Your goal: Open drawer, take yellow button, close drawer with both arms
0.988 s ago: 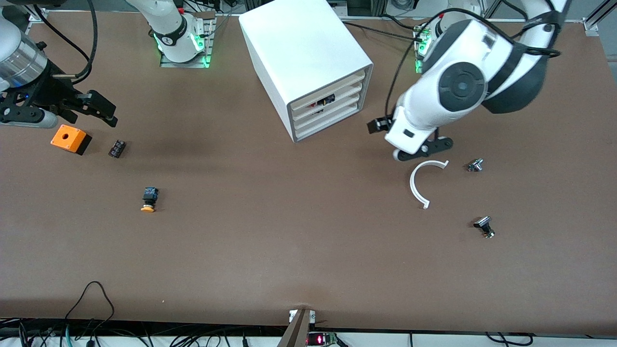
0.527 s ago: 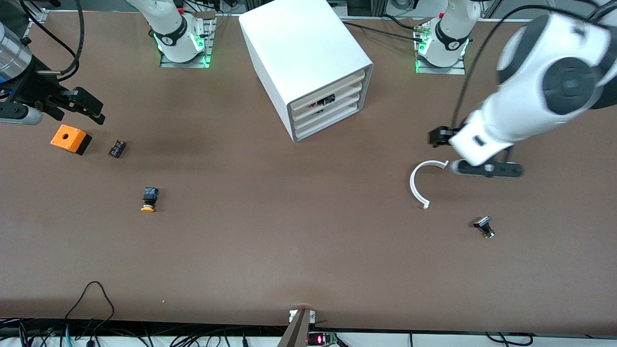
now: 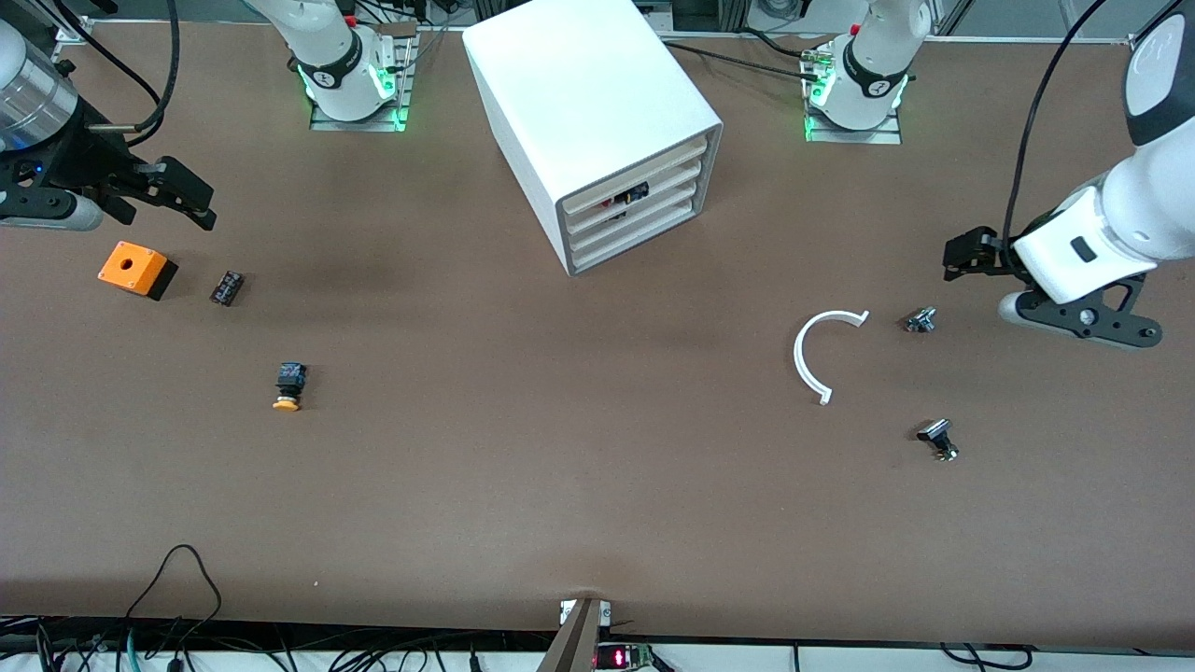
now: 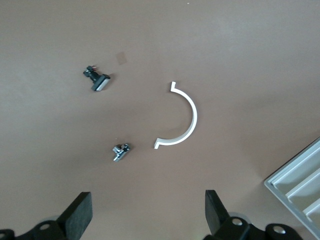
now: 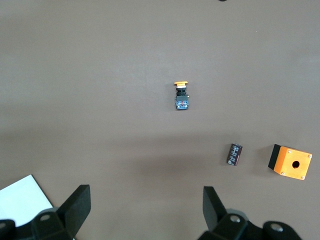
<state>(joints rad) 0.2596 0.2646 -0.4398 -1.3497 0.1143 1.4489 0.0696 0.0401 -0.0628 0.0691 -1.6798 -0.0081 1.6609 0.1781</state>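
The white cabinet (image 3: 597,103) stands at the back middle, and its four drawers (image 3: 644,213) all sit pushed in. A slit near the second one shows dark parts inside. The button (image 3: 288,386), with an orange-yellow cap and a black and blue body, lies on the table toward the right arm's end. It also shows in the right wrist view (image 5: 181,96). My right gripper (image 3: 166,213) (image 5: 145,197) is open and empty over the table near the orange cube. My left gripper (image 3: 980,280) (image 4: 147,200) is open and empty over the left arm's end, beside a small metal part.
An orange cube with a hole (image 3: 136,269) and a small black block (image 3: 227,287) lie near the right gripper. A white C-shaped ring (image 3: 810,355) and two small metal parts (image 3: 920,320) (image 3: 937,439) lie toward the left arm's end. Cables run along the table's near edge.
My left arm has swung away from the cabinet's front, over the ring, to the left arm's end of the table. My right gripper has shifted only slightly. The drawers and the button have not moved.
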